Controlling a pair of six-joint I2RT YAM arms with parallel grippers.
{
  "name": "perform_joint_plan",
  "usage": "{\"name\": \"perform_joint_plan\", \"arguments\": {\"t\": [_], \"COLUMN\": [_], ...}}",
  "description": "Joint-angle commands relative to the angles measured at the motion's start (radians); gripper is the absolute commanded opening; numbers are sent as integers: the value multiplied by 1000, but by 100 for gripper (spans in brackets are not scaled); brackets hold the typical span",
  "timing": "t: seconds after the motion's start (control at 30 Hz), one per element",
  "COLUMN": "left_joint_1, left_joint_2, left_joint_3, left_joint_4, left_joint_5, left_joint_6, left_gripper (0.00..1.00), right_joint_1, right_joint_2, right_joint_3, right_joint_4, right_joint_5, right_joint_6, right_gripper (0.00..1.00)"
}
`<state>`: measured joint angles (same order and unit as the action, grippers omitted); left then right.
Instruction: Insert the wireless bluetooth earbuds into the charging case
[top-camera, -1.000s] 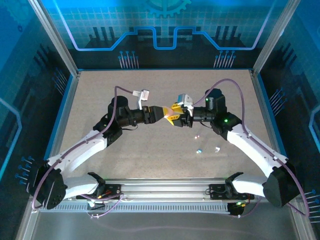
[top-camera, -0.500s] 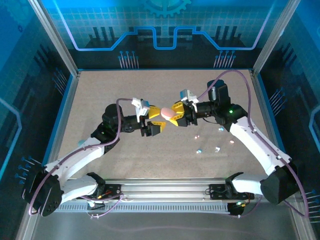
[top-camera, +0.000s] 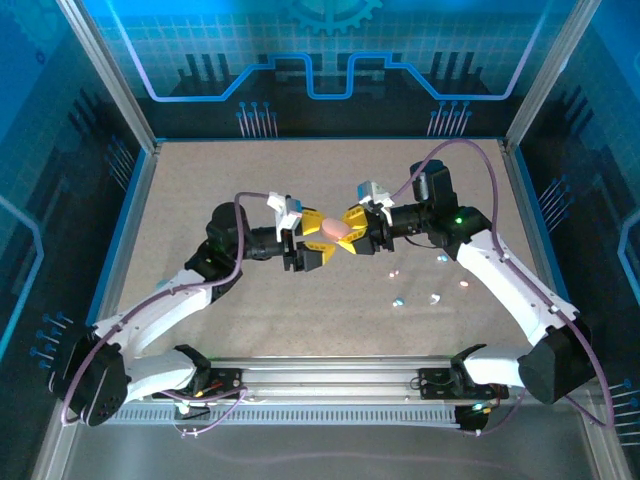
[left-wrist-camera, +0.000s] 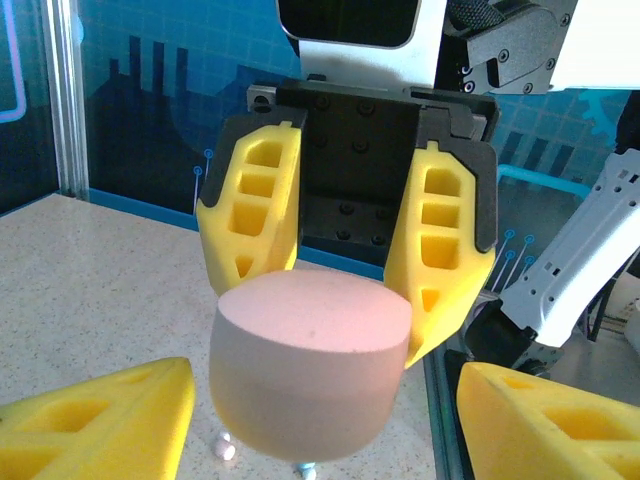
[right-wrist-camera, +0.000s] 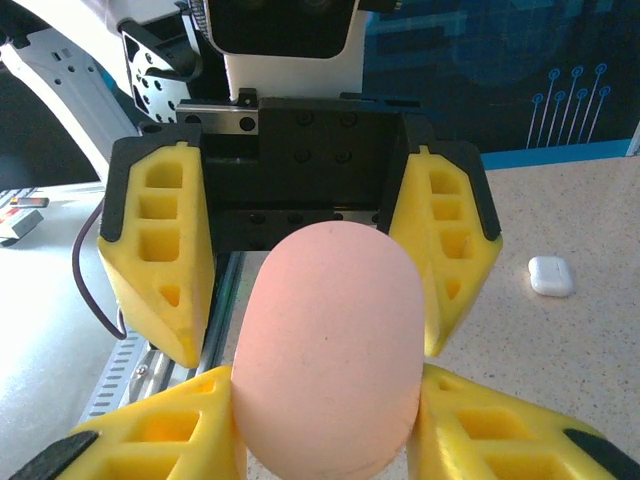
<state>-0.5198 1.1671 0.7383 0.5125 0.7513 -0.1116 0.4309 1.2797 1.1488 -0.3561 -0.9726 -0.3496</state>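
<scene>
Two earbuds (left-wrist-camera: 226, 449) barely visible below pink case (left-wrist-camera: 310, 365) in right pincer (left-wrist-camera: 337, 302).

The charging case (top-camera: 335, 229) sits clamped between the fingers of the right gripper (top-camera: 347, 234) and projects beyond their tips. The left gripper (top-camera: 312, 246) faces it head-on, fingers spread to either side of the case. The earbuds (top-camera: 398, 299) lie on the table (top-camera: 200, 190) below and behind the right gripper.

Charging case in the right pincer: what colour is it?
The charging case is plain pink, clearest in the right wrist view.
</scene>
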Motion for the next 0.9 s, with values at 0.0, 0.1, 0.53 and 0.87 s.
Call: {"name": "perform_joint_plan", "arguments": {"t": [0.0,0.1,0.53,0.87], "left_joint_1": [2,2,3,1], "left_joint_2": [24,35,55,46], "left_joint_3": [32,34,44,45], "left_joint_4": [61,70,90,57], "left_joint_5": [48,53,79,102], "left_joint_6": [-24,-32,-62,-33], "left_gripper": [67,61,53,53], "right_joint_1": [-3,-3,0,0], "right_joint_2": [1,1,-7,-14], "right_joint_3": [28,26,25,18], "right_joint_4": [-17,-11,-20,-6], "right_joint_5": [-7,-11,0,-6], "right_joint_6": [-23,-21,-39,-20], "right_gripper": [41,41,40,41]}}
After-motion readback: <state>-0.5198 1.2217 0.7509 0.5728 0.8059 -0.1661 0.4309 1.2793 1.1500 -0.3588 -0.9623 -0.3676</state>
